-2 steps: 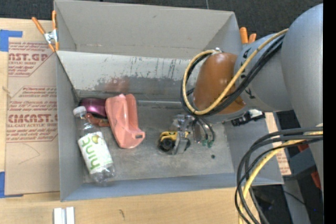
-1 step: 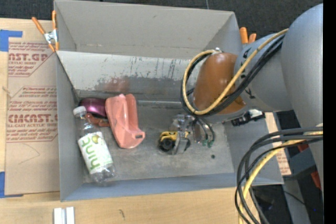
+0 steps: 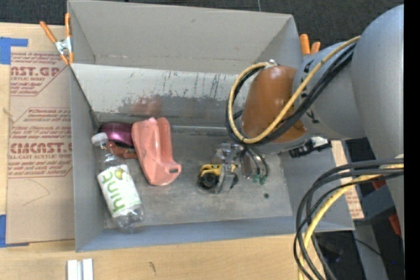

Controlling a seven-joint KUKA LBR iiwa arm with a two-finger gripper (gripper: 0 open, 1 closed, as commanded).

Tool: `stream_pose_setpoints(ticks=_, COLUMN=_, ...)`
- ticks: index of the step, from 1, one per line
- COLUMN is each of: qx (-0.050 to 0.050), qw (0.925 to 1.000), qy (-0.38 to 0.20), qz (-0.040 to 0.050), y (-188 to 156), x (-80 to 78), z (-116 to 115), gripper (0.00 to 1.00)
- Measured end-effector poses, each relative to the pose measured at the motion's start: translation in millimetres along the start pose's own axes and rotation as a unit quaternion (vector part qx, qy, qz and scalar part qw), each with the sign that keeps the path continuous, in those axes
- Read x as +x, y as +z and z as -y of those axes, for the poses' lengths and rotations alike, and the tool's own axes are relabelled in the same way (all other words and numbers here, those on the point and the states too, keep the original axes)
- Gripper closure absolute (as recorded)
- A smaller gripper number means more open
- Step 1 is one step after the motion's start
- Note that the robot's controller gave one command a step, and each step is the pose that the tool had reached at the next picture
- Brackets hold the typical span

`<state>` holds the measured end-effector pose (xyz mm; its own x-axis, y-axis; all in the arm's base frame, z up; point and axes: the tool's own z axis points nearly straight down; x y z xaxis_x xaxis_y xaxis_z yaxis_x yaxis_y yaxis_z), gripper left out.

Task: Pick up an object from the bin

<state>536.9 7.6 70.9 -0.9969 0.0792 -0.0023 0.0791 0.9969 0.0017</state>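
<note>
Right of the middle of the bin [image 3: 184, 42], at about three o'clock on its grey floor, the gripper [image 3: 230, 170] hangs low beneath the orange wrist cover [image 3: 270, 98]; whether it is spread or pressed together I cannot tell. Just beside it, at its nine o'clock, lies a small yellow-and-black thing [image 3: 209, 176]. Farther at nine o'clock lies a pink plastic piece [image 3: 154, 149]. At eight o'clock, along the left wall, lies a clear bottle [image 3: 119, 190] with a green label; at ten o'clock, a magenta thing [image 3: 118, 133].

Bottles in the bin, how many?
1. A clear bottle with a green-lettered label lies at the bin floor's left, beside the pink plastic piece. The arm covers the right side; another may be hidden.
</note>
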Motion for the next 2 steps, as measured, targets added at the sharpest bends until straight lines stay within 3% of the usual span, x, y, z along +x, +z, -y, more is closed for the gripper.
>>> stream_pose_setpoints(ticks=2, qx=0.000, qw=1.0000, qy=0.000, qz=0.0000, y=0.0, x=0.0, z=0.0, gripper=1.00)
